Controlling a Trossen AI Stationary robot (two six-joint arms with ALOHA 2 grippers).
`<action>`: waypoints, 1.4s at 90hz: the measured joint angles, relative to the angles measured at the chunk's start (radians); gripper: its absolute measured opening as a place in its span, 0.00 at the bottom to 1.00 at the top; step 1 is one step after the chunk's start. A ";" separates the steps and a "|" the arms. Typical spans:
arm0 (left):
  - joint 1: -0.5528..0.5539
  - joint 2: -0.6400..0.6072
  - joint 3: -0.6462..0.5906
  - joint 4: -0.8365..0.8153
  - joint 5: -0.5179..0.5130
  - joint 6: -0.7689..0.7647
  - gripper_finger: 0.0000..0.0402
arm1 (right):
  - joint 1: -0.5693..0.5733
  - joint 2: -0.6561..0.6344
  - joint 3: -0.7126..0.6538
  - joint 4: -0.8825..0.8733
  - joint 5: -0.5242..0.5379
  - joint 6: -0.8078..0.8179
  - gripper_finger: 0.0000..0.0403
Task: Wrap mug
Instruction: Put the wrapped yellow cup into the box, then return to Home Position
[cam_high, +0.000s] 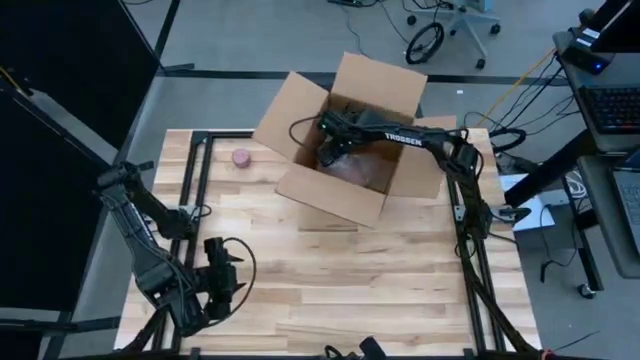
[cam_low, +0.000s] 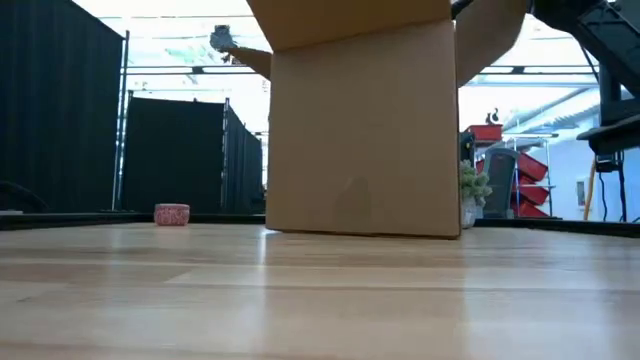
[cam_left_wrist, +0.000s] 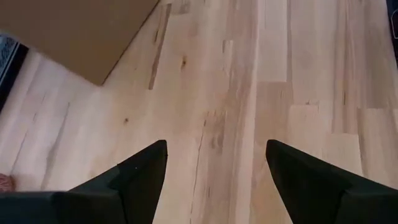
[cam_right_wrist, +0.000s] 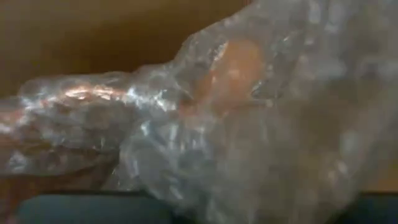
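An open cardboard box (cam_high: 330, 195) stands at the table's far middle. Inside it lies a reddish bundle of clear bubble wrap (cam_high: 358, 170); the mug itself is hidden by the wrap. The bundle fills the right wrist view (cam_right_wrist: 236, 99), very close to the camera. My right gripper (cam_high: 330, 148) reaches down into the box from the right, right at the bundle. My left gripper (cam_left_wrist: 217, 180) stands open over bare table near the front left corner (cam_high: 222, 268), with nothing between its fingers.
A small pink roll (cam_high: 241, 157) lies on the table left of the box, also in the low view (cam_low: 172, 214). The box's flaps (cam_high: 380, 80) stand open upward. Bare wooden table (cam_high: 360, 280) stretches between the box and the near edge.
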 joint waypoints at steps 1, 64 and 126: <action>0.000 0.000 0.000 0.000 0.000 0.000 0.65 | 0.000 0.001 -0.003 0.004 0.000 0.000 0.20; 0.000 0.000 0.000 0.000 0.023 -0.001 0.65 | 0.010 -0.010 0.072 -0.013 0.011 -0.038 0.66; 0.000 0.000 0.000 -0.001 0.026 0.004 0.65 | 0.069 -0.073 0.552 -0.355 0.021 -0.119 0.67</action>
